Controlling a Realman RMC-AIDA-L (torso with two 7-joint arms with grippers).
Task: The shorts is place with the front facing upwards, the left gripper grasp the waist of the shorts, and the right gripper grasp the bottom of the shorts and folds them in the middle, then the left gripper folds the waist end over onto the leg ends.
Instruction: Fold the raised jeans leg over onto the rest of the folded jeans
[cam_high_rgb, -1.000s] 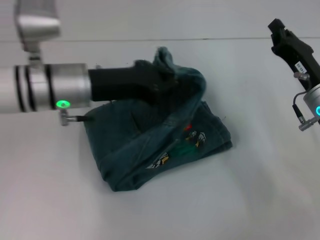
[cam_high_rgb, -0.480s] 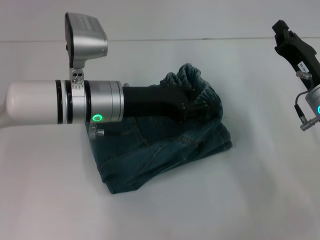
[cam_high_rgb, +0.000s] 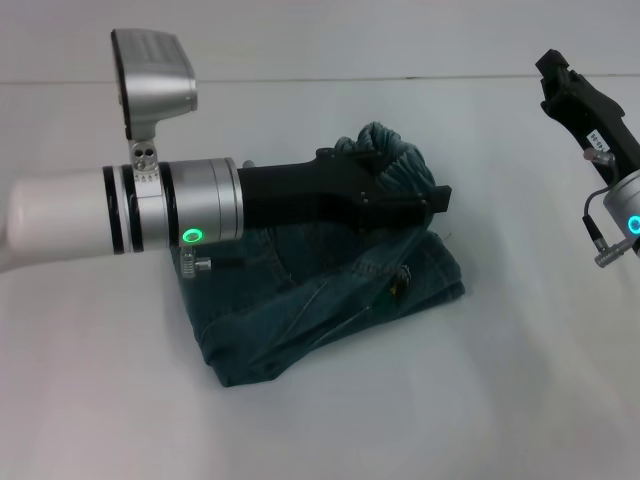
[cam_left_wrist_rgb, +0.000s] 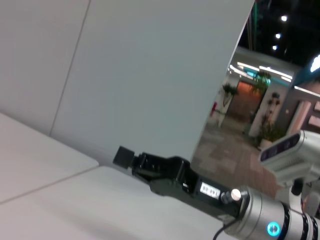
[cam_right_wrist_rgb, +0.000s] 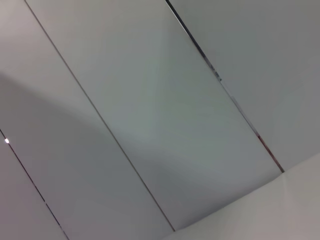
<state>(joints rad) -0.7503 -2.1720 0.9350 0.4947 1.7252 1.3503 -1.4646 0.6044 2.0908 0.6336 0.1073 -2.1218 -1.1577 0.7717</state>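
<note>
Folded denim shorts (cam_high_rgb: 330, 310) lie on a white worktop (cam_high_rgb: 520, 400) under the left tool.

The left tool (cam_high_rgb: 440, 200) reaches across the shorts, its fingers level above the ruched waist (cam_high_rgb: 395, 160); whether they grip cannot be told. The right tool (cam_high_rgb: 560, 75) hangs at the far right edge, well apart from the shorts, its fingers shut.

One small white label (cam_left_wrist_rgb: 209, 189) sits on the black body of the right gripper (cam_left_wrist_rgb: 123, 156), well behind its fingers and just ahead of the silver wrist. In the left wrist view it carries dark digits that look like "140-08", though they are too small to be sure. In the head view the same label (cam_high_rgb: 597, 138) also shows small dark digits. No other text can be read.
</note>
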